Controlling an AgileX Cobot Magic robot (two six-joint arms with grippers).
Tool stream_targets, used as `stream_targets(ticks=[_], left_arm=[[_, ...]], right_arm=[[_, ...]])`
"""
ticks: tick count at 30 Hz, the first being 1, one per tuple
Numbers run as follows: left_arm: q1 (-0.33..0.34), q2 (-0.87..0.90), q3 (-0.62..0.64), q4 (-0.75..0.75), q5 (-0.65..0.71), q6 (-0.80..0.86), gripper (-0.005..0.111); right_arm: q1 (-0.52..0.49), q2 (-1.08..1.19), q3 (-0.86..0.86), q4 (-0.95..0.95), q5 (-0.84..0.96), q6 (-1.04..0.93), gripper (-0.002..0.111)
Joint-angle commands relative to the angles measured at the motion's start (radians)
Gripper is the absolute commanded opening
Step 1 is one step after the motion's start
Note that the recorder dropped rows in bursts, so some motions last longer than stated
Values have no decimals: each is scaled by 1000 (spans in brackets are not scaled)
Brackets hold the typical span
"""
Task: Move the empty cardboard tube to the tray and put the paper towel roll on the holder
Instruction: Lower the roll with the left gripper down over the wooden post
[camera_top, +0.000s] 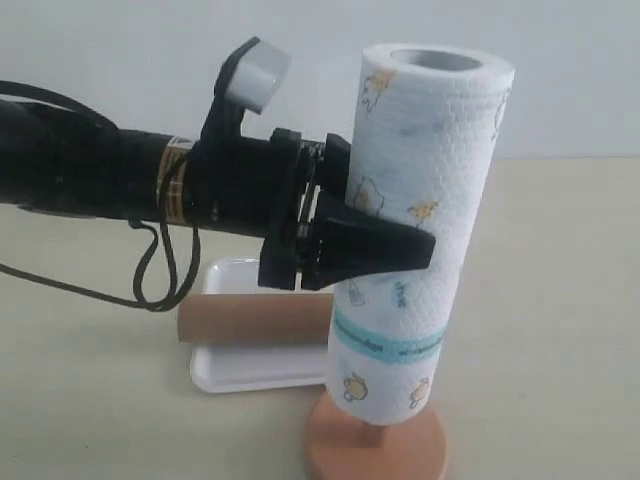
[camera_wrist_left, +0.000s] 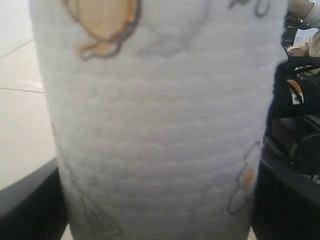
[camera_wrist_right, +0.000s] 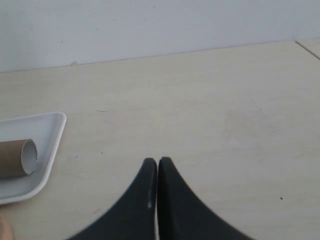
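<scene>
The paper towel roll (camera_top: 425, 180) stands upright, leaning slightly, over the holder's round orange-brown base (camera_top: 400, 455). The holder's dowel is hidden inside the roll. My left gripper (camera_top: 415, 240) is shut on the roll's middle, with one black finger (camera_top: 375, 245) across its front. In the left wrist view the roll (camera_wrist_left: 160, 125) fills the picture between the dark fingers (camera_wrist_left: 30, 202). The empty cardboard tube (camera_top: 250, 320) lies in the white tray (camera_top: 240, 378), also seen from the right wrist as tube (camera_wrist_right: 17, 157) and tray (camera_wrist_right: 50, 132). My right gripper (camera_wrist_right: 158, 161) is shut and empty above the table.
The beige tabletop (camera_top: 560, 300) stretches to the right of the holder, with a pale wall behind. The left arm's cable (camera_top: 160, 270) dangles above the tray's left end.
</scene>
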Motion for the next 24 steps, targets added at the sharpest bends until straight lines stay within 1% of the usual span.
stream_targets(ticks=[1, 3, 10, 14, 16, 17, 19, 21, 24], left_arm=[[-3, -3, 50, -24, -13, 73, 36], [-3, -3, 70, -24, -13, 102, 36], [-3, 5, 101, -29, -13, 102, 36], [-6, 36, 113, -29, -13, 165, 36], [-26, 73, 113, -67, -13, 220, 36], [-49, 95, 113, -114, -13, 274, 36], [-91, 122, 113, -160, -13, 356, 36], [-115, 135, 113, -183, -13, 404, 36], [-115, 135, 113, -218, -13, 409, 36]], right_arm=[[-3, -4, -1, -4, -3, 0, 0], [-3, -4, -1, -4, -3, 0, 0], [-3, -4, -1, -4, -3, 0, 0], [-3, -4, -1, -4, -3, 0, 0], [-3, -4, -1, -4, -3, 0, 0], [-3, -4, -1, -4, -3, 0, 0], [-3, -4, -1, -4, -3, 0, 0], [-3, -4, -1, -4, -3, 0, 0], [-3, -4, -1, -4, -3, 0, 0]])
